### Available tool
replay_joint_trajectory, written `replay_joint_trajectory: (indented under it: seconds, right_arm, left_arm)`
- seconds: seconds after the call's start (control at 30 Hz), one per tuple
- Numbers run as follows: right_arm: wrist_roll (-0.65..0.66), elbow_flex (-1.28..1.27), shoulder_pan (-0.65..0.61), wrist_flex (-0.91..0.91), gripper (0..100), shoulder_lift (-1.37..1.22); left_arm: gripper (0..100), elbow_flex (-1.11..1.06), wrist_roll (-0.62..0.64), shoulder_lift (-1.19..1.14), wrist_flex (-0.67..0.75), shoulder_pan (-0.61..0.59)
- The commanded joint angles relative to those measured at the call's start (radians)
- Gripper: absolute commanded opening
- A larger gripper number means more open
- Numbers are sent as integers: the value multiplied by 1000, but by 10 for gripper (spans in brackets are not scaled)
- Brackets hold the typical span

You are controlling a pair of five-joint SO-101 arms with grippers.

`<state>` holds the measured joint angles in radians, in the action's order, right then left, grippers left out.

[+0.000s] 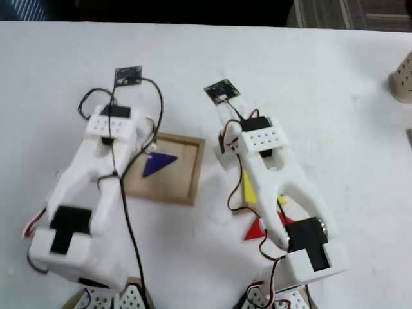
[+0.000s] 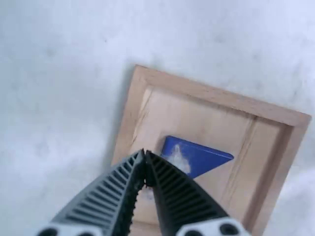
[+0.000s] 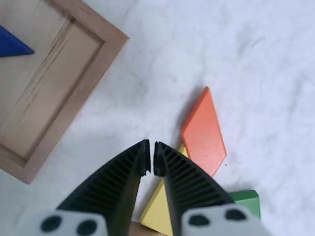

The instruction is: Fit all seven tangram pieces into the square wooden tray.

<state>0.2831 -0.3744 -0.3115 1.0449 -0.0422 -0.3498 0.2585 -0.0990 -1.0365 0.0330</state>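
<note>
The left gripper (image 2: 145,169) is hanging over the tray (image 2: 206,93) with its fingers pressed together and nothing between them. Its tips are hovering above the tray floor just beside the blue triangle (image 2: 197,157), which is lying flat inside the tray, apart from the rim.

Right of the tray, the right gripper (image 3: 150,158) is hanging over the bare table (image 1: 335,96), fingers likewise pressed together and holding nothing. The loose pieces are lying outside the tray, on the side of this gripper facing away from it. The orange piece (image 3: 204,130) is resting just beside the fingertips, touching the yellow triangle (image 3: 158,209), with a green piece (image 3: 247,200) farther out.

The orange piece's long axis is running roughly along the way the fingers are pointing, at a slant to the tray's side. The right arm is clearly the nearer one. A pick would probably call for spreading the fingers, sliding sideways away from the tray, and closing across the piece's narrow width.
</note>
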Motion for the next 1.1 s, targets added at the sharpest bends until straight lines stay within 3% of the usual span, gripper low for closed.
replay_joint_trajectory:
  seconds: [0.0,0.13,0.33,0.67,1.07]
  right_arm:
    - [12,6,12,-15,18,58]
    - [12,6,12,-15,18,58]
    - [12,6,12,-15,18,58]
    - [12,6,12,-15,18,58]
    - [12,6,12,-15,18,58]
  left_arm:
    - [23,-238,-5,220,158,67]
    - [23,-404,-104,305,265,173]
    - [23,-410,-101,254,253,237]
    - [23,-163,-98,-27,216,110]
    - [24,-20,-98,-119,226,10]
